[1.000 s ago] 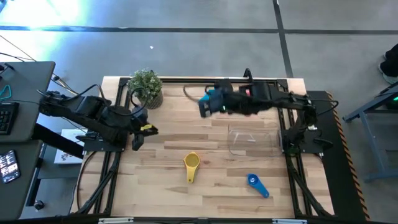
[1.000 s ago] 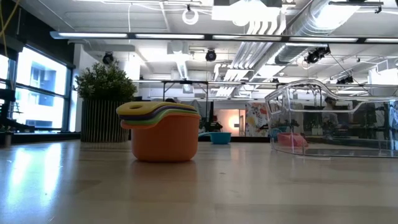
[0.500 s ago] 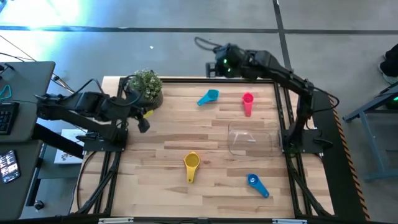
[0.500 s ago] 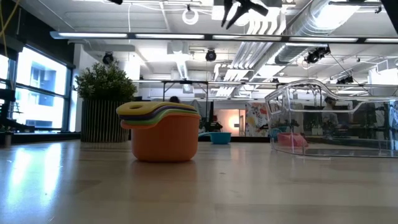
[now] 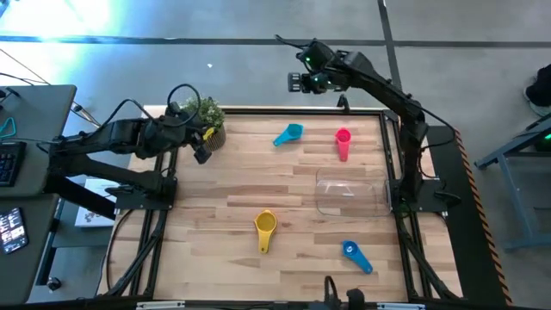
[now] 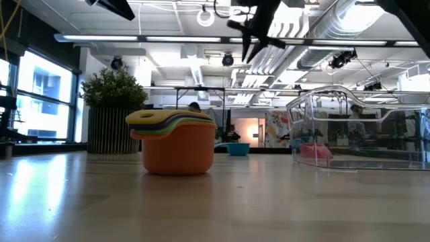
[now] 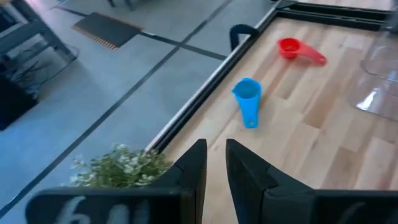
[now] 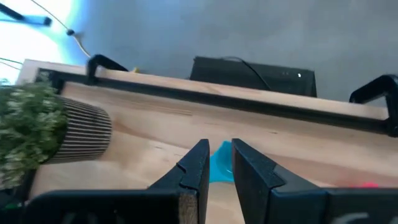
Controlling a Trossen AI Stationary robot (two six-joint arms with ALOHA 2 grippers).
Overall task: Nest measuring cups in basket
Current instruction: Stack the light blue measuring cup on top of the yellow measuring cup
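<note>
A stack of nested measuring cups [image 5: 265, 228] [image 6: 176, 141], salmon outermost and yellow on top, stands on its base near the table's middle front. Loose cups lie on the wood: light blue [image 5: 288, 135] [image 7: 247, 96] and magenta [image 5: 343, 142] [image 7: 292, 48] near the far edge, blue [image 5: 355, 255] at the front right. The clear basket [image 5: 351, 191] [image 6: 363, 131] stands right of the middle. My left gripper [image 5: 203, 155] [image 7: 214, 174] hovers by the potted plant, slightly open and holding nothing. My right gripper [image 5: 294, 82] [image 8: 219, 168] hangs high beyond the far edge, slightly open and holding nothing.
A potted green plant [image 5: 203, 120] [image 6: 113, 111] stands at the far left corner, right beside my left gripper. A black frame [image 5: 258, 109] runs along the far edge. Bare wood lies between the stack and the far cups.
My right gripper has swung from over the light blue cup toward the far edge and past it, staying high. My left gripper has swung from the table's left edge toward the far edge, up to the plant, and turned. The cups and the basket have stayed put.
</note>
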